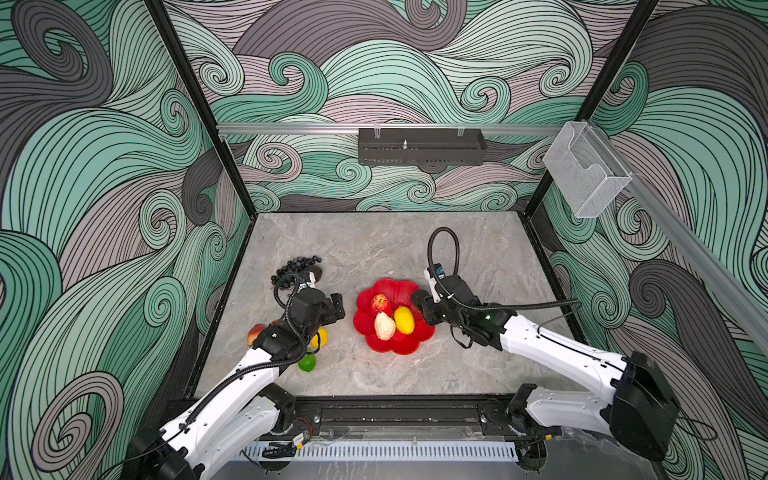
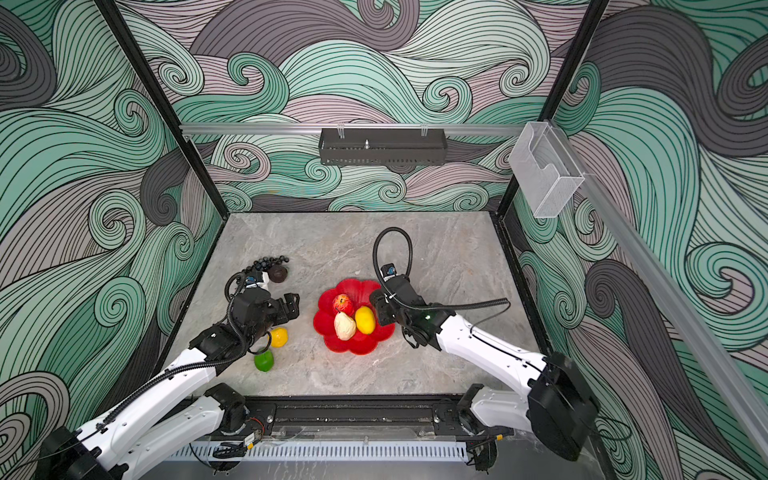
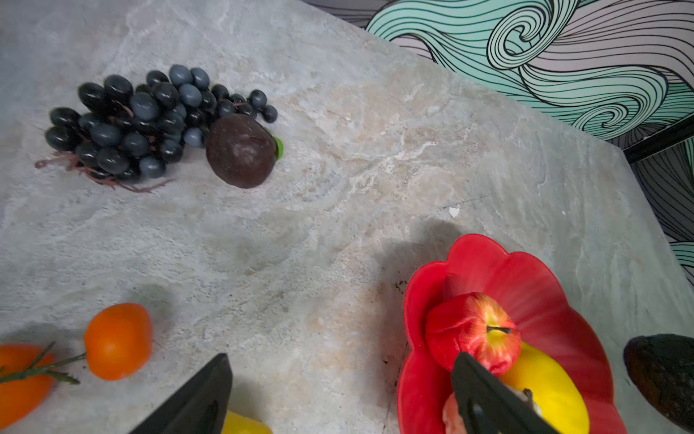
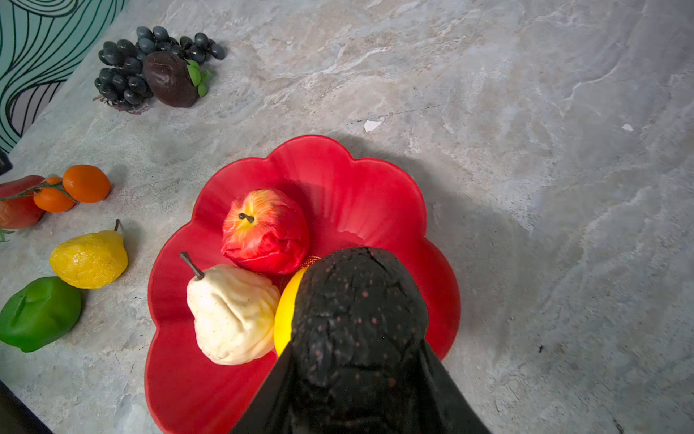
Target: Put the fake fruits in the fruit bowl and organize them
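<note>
Fruit sits inside the red bowl [image 1: 390, 286]: an apple [image 4: 264, 231], a pale pear [image 4: 233, 315] and a yellow lemon [image 1: 404, 320] lie close together in it, the pear touching the lemon. The right gripper [image 4: 356, 344] is clamped on a black avocado [image 4: 360, 300], one finger on each side of it, and holds it at the bowl's edge on the right arm's side, above the lemon; whether the two touch cannot be told. The left gripper [image 1: 337, 305] hangs just beside the bowl on the opposite side, its jaws spread wide with nothing between them. The other fruit lies on the grey table [image 1: 374, 249], all on that same side of the bowl. A grape bunch [image 3: 150, 120] with a dark brown fruit [image 3: 240, 150] against it lies well apart from the bowl, toward the back wall. Two stemmed oranges [image 4: 86, 183] and a reddish fruit [image 4: 18, 203] lie farther out than a second lemon [image 4: 90, 259]. A green lime [image 4: 39, 313] lies just beside that lemon, toward the front edge.
</note>
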{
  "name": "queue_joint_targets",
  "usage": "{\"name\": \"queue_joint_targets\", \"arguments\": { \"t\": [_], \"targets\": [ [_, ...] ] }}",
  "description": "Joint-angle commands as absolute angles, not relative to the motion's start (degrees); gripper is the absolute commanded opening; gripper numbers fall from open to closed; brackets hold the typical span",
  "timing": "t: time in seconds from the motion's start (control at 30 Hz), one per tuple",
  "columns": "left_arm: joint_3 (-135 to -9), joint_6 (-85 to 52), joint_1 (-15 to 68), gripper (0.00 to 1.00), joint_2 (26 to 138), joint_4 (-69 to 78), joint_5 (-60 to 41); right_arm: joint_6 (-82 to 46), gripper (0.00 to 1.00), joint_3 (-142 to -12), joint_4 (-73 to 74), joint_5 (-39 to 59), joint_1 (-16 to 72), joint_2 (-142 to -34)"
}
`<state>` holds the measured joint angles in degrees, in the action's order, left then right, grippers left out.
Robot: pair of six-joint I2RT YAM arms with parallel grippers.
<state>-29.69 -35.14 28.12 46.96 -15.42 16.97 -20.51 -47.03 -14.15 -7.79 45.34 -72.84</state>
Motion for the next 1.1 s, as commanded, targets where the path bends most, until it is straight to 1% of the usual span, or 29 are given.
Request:
{"name": "queue_joint_targets", "arguments": {
  "t": [0.0,0.17,0.47,0.77,1.07],
  "targets": [
    [-29.2,-32.6,27.5,0.93,45.0,-14.5,20.3,-19.4,0.38,-51.6,-17.5,-5.7,44.7,-76.4],
    [-28.5,-32.1,27.2,0.93,44.7,-14.0,20.4,-18.7,0.37,-57.1,-20.3,-3.3,44.1,-82.8],
    [-27.7,-32.6,26.7,0.94,45.3,-13.0,18.9,-17.7,0.38,-64.3,-24.9,-2.4,44.1,-90.0],
    [-27.8,-33.0,26.4,0.94,44.6,-14.3,20.6,-15.5,0.38,-70.9,-30.2,-1.5,44.1,-96.2],
    [-28.5,-33.7,26.4,0.94,46.4,-14.9,20.9,-15.6,0.39,-77.3,-34.5,0.0,43.4,-101.5]
  ]
}}
